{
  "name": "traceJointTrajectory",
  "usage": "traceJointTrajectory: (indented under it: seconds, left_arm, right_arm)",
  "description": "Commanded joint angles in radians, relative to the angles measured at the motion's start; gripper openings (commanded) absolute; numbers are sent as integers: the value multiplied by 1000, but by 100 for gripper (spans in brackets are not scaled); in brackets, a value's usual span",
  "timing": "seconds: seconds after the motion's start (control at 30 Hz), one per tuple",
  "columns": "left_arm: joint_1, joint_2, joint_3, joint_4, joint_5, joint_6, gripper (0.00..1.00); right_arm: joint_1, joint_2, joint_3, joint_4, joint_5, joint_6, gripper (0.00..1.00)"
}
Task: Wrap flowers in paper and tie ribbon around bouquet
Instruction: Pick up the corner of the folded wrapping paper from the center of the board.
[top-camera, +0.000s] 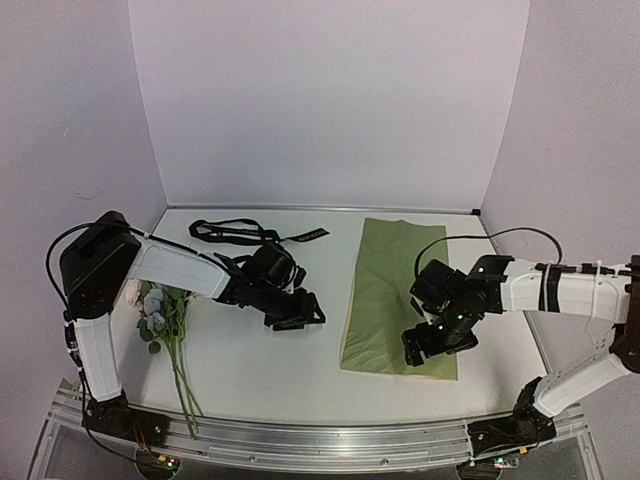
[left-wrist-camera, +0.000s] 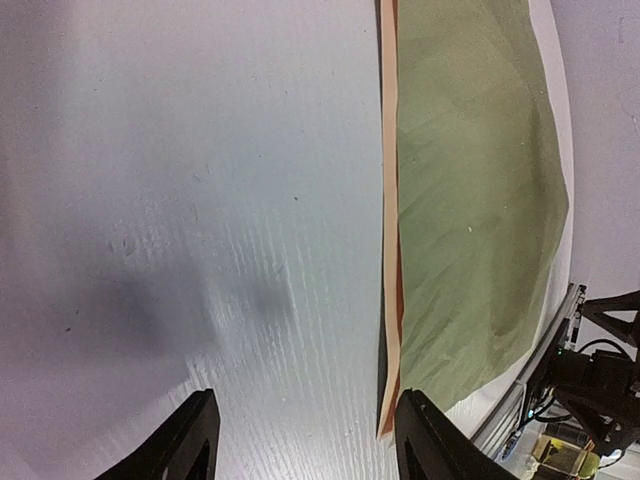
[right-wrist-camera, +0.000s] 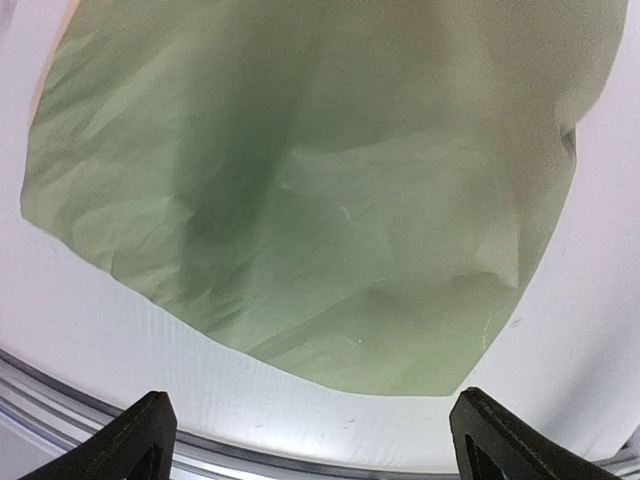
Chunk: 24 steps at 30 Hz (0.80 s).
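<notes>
The olive-green paper (top-camera: 392, 290) lies flat on the right half of the table, and its left edge shows a tan underside (left-wrist-camera: 390, 250). The flowers (top-camera: 168, 330) lie at the near left, stems toward the front edge. The black ribbon (top-camera: 240, 232) lies loose at the back. My left gripper (top-camera: 300, 318) (left-wrist-camera: 305, 445) hangs open over bare table, and its right finger (left-wrist-camera: 430, 445) sits beside the paper's near-left corner. My right gripper (top-camera: 432, 345) (right-wrist-camera: 325, 445) hovers open above the paper's (right-wrist-camera: 320, 190) near edge, with nothing held. No wrapped bouquet shows.
A metal rail (top-camera: 320, 435) runs along the table's front edge, close under the right gripper. Lilac walls close in the back and both sides. The left arm's upper link (top-camera: 180, 268) passes above the flowers' blooms.
</notes>
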Motion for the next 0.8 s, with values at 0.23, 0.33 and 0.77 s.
traceJointTrajectory:
  seconds: [0.23,0.33,0.77]
  left_arm:
    - [5,-139,-46,-48,-54,34,63]
    - [9,-148,-50,-56,-59,39,63]
    - [17,-175,-65,-72,-71,36,63]
  right_arm:
    - [224,139,52,-75,407,-521,98]
    - [273,188,59,-33,502,-593,98]
    - [353,349,55,119,702,-685,92]
